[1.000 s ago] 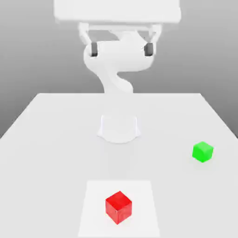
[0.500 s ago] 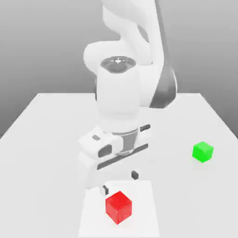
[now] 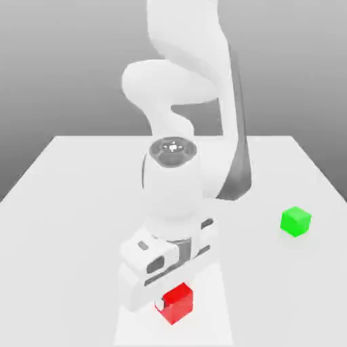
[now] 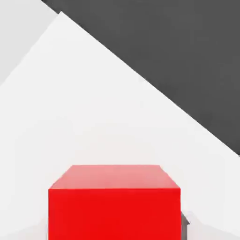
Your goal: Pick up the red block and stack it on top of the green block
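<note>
Gripping stage reached: my gripper (image 3: 171,298) down on red block (image 3: 178,302), jaws closed against its sides, block on table (image 3: 81,190) near front edge. Lift, carry, stack left; green block (image 3: 295,221) sits well apart, toward exterior view's right. Half second ago, jaws hung wide above block; now lowered, clamped.

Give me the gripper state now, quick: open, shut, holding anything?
Gripper: shut on the red block, which sits on the table between its fingers.
</note>
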{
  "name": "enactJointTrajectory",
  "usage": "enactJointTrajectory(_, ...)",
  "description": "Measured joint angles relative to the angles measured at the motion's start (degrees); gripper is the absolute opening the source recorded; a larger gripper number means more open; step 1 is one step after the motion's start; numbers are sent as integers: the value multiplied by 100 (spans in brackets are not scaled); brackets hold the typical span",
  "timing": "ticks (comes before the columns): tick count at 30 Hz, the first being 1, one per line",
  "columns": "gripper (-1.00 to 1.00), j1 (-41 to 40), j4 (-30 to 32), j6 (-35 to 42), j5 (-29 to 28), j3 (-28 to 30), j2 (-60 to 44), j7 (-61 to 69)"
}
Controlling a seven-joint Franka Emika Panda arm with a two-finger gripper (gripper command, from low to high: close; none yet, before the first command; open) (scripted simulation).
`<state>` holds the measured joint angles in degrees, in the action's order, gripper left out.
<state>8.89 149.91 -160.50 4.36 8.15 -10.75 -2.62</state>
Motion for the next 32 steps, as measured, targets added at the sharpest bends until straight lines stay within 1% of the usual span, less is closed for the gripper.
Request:
enactJointTrajectory(2,-100,64,82,275,-102,-43,354,18)
enactJointTrajectory(4,-100,329,208,384,-16,-328,585,420)
enactJointTrajectory(8,-100,1222,488,493,260,-852,976,1465)
enactJointTrajectory(12,-100,2112,774,580,436,-1203,1366,2466)
enactJointTrajectory(17,-100,2970,1136,674,468,-1685,1844,3583)
enactJointTrajectory(22,-100,3871,1492,737,328,-2211,2258,4546)
enactJointTrajectory(26,-100,3897,1533,170,-27,-2384,1727,4510)
enactJointTrajectory(29,-100,3842,1517,-392,-482,-2340,1133,4204)
enactJointTrajectory(30,100,3897,1512,-580,-647,-2245,930,4091)
enactJointTrajectory(32,100,3882,1511,-580,-647,-2245,930,4091)
